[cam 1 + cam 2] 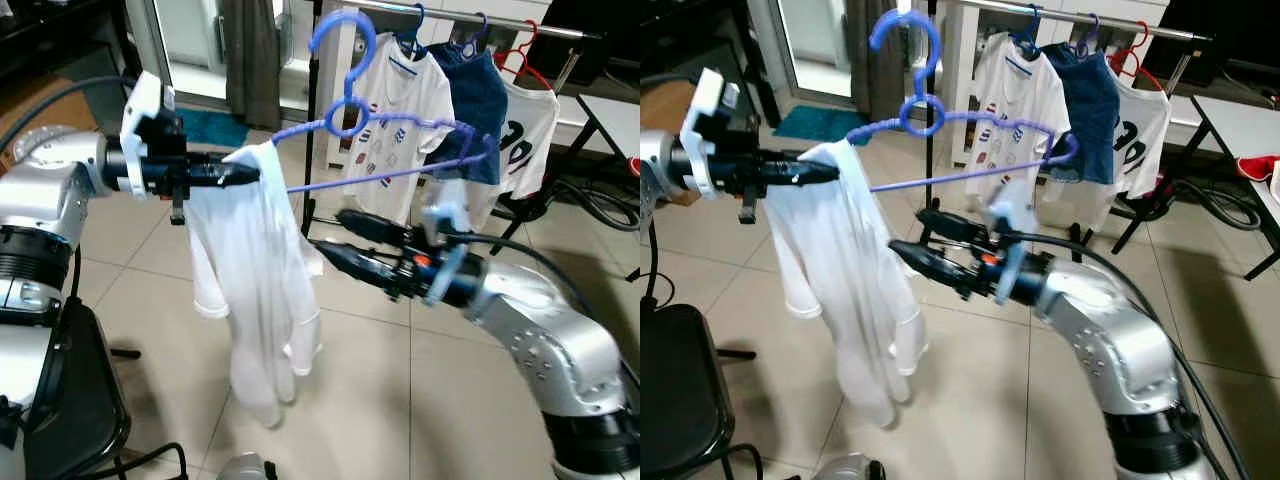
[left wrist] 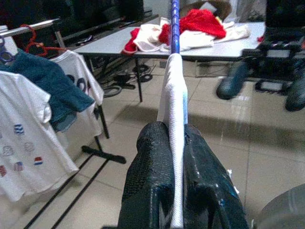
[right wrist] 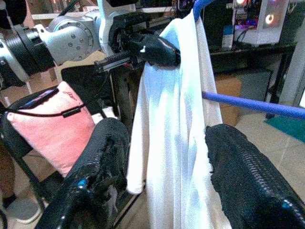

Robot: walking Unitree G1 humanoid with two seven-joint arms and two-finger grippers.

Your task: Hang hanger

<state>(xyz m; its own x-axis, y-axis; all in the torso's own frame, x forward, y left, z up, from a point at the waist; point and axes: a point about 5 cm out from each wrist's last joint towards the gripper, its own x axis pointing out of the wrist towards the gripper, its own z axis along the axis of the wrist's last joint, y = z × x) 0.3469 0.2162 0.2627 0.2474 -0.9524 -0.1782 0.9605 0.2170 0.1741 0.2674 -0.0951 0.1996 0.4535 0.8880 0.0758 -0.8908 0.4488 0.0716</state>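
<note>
Left tool (image 1: 250,176) is clamped on the shirt (image 1: 255,290) draped over the hanger (image 1: 385,125); right tool (image 1: 335,235) gapes empty beside it.

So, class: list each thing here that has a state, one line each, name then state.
Hanger: off the rail, held up, tilted.
White shirt: draped over one end of the hanger, hanging loose.
Left tool: shut on the shirt and hanger end.
Right tool: open, beside the shirt.
Rail: three garments hung on it.
</note>
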